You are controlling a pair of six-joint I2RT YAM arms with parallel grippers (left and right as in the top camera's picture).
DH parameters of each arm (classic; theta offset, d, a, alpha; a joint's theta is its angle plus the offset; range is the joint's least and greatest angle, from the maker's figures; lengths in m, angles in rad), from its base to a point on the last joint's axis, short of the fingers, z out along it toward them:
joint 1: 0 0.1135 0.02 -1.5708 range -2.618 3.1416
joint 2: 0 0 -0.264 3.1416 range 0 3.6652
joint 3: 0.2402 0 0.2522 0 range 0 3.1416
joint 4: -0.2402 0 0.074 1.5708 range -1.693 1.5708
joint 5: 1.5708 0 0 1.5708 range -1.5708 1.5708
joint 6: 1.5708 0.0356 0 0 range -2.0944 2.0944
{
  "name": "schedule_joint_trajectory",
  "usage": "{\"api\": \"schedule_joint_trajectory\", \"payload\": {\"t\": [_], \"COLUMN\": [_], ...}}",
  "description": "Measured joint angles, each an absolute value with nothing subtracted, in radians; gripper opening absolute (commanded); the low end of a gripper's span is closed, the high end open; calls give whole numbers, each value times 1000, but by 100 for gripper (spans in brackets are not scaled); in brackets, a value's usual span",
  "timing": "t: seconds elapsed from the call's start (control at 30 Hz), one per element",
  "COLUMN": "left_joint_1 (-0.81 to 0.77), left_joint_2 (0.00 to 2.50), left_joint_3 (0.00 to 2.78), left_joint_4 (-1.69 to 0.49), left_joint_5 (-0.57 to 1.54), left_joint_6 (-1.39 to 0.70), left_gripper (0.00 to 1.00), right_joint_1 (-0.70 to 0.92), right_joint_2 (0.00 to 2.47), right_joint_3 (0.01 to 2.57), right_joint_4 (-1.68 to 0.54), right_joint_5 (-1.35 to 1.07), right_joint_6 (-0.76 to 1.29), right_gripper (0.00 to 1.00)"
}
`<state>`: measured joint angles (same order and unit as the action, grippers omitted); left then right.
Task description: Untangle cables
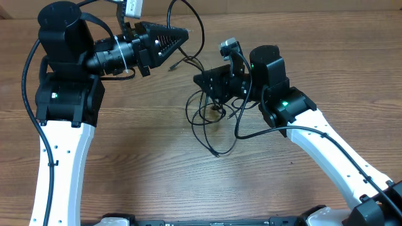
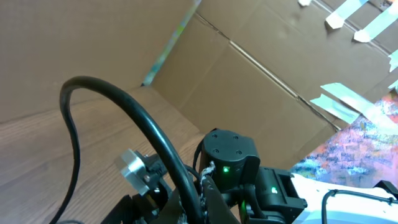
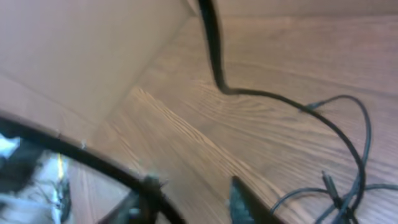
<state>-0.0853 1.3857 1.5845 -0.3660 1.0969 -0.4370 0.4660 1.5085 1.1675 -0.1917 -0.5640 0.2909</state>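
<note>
Thin black cables [image 1: 210, 122] lie in loose tangled loops on the wooden table at mid-centre. My left gripper [image 1: 182, 32] is raised at the back, pointing right, and is shut on one black cable [image 1: 201, 34] that arcs up and back down toward the tangle. In the left wrist view this cable [image 2: 124, 106] runs between the closed fingers [image 2: 196, 202]. My right gripper [image 1: 204, 81] hovers well above the tangle. Its fingers [image 3: 193, 199] are apart with a black cable between them. Cable loops and a plug [image 3: 348, 155] lie to their right.
A cardboard wall [image 2: 249, 62] stands along the table's back edge, also in the right wrist view [image 3: 62, 50]. Tape strips [image 2: 342, 102] stick to it. The right arm's black wrist [image 2: 230, 155] is close in front of the left gripper.
</note>
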Motion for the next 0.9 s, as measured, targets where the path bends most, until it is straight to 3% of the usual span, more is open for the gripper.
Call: {"api": "schedule_joint_trajectory", "payload": {"t": [0.03,0.13,0.33,0.6,0.73,0.9], "left_joint_1": [-85,-85,-85,-90,-90,-90], "left_joint_2": [1386,1386,1386,1386,1386,1386], "left_joint_3": [1584,1588,1590,1590,1590,1590], "left_joint_4": [-387,-522,-812,-929,-907,-875], "left_joint_5": [1092,1035,685,-49,-258,-370], "left_joint_6": [-427,-370,-251,-259,-262,-264], "left_gripper": [4,4,4,4,5,6], "right_joint_1": [466,466,464,440,438,438], "right_joint_2": [1509,1509,1509,1509,1509,1509], "right_joint_3": [1168,1168,1168,1168,1168,1168], "right_joint_4": [-220,-356,-686,-837,-838,-812], "right_joint_5": [-555,-497,-238,-43,-19,-53], "right_joint_6": [292,289,289,287,287,285], "right_gripper": [61,79,95,95,96,99]}}
